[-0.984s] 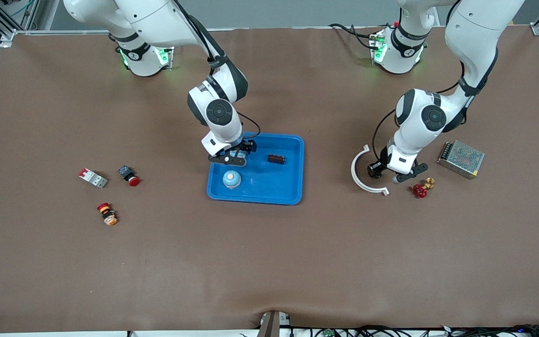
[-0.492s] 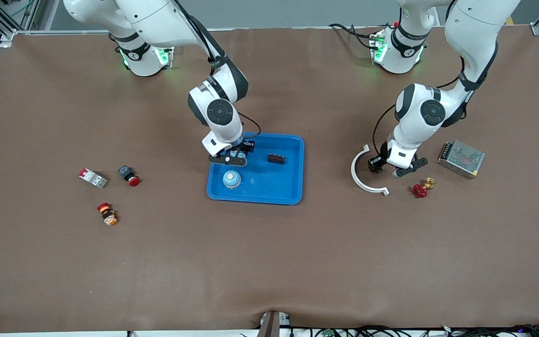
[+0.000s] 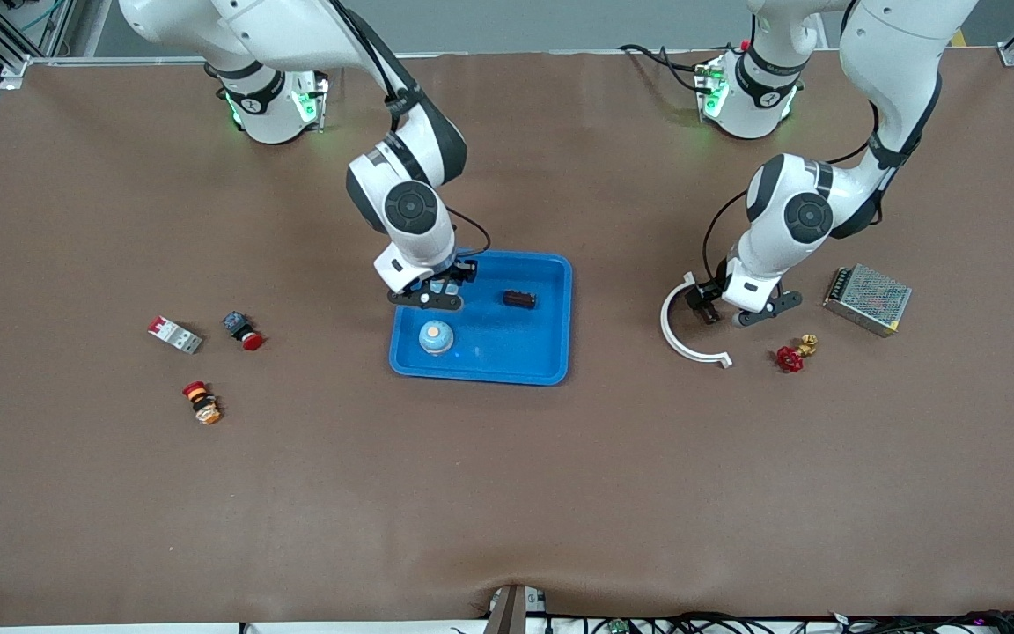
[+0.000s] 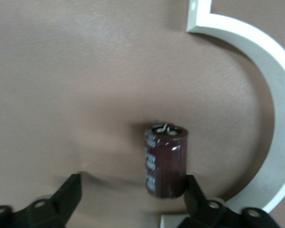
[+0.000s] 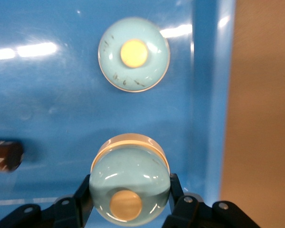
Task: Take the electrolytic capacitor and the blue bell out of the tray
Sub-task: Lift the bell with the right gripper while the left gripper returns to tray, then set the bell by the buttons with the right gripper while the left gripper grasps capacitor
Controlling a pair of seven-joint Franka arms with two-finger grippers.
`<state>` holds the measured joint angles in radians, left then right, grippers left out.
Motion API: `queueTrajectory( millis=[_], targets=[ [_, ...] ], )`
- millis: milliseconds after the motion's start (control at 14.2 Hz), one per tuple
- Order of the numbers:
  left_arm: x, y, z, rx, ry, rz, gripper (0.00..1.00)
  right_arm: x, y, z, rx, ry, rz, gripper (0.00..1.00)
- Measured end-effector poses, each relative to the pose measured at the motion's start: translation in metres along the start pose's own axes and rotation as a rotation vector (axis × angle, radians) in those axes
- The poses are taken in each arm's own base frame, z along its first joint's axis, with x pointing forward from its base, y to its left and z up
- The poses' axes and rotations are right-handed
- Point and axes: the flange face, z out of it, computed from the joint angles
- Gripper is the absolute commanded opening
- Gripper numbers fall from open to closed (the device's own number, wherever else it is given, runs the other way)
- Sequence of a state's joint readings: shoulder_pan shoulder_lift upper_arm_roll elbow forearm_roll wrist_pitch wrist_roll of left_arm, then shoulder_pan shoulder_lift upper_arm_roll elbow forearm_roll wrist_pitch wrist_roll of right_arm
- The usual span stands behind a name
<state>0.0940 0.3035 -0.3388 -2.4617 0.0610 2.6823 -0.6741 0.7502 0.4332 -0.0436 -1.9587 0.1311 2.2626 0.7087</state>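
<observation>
My right gripper (image 3: 437,291) is shut on a pale blue bell (image 5: 129,185) with an orange button and holds it over the blue tray (image 3: 507,357) at the corner toward the right arm's base. A second bell (image 3: 436,335) stands in the tray. A dark brown capacitor (image 3: 519,299) lies in the tray too. My left gripper (image 3: 718,310) is open above the table, over the white arc (image 3: 679,339). In the left wrist view a brown capacitor (image 4: 165,161) sits against one finger (image 4: 194,197); the other finger (image 4: 69,194) stands well apart from it.
A red valve (image 3: 789,358), a brass fitting (image 3: 810,342) and a metal mesh box (image 3: 867,299) lie toward the left arm's end. A red-and-white breaker (image 3: 174,335), a red button (image 3: 244,331) and an orange button (image 3: 202,402) lie toward the right arm's end.
My left gripper has moved from beside the red valve toward the arc's end nearer its base. My right gripper has closed and risen slightly with the bell in it.
</observation>
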Motion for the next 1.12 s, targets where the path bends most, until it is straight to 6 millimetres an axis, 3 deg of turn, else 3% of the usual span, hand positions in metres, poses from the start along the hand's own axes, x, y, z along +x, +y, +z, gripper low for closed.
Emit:
queueTrajectory(
  millis=[281, 492, 844, 1125],
  targets=[
    [0.012, 0.010, -0.051, 0.054, -0.002, -0.075, 1.00, 0.019, 0.050, -0.059, -0.030, -0.028, -0.132, 0.39],
    [0.015, 0.038, -0.086, 0.034, 0.036, -0.182, 1.00, 0.037, 0.109, -0.083, -0.054, -0.027, -0.251, 0.39],
    [-0.020, 0.110, -0.106, -0.029, 0.055, -0.322, 1.00, 0.061, 0.232, -0.077, -0.020, -0.078, -0.453, 0.39],
    [-0.042, 0.148, -0.105, -0.073, 0.041, -0.367, 1.00, 0.069, 0.297, -0.073, 0.009, -0.088, -0.560, 0.39]
  ],
)
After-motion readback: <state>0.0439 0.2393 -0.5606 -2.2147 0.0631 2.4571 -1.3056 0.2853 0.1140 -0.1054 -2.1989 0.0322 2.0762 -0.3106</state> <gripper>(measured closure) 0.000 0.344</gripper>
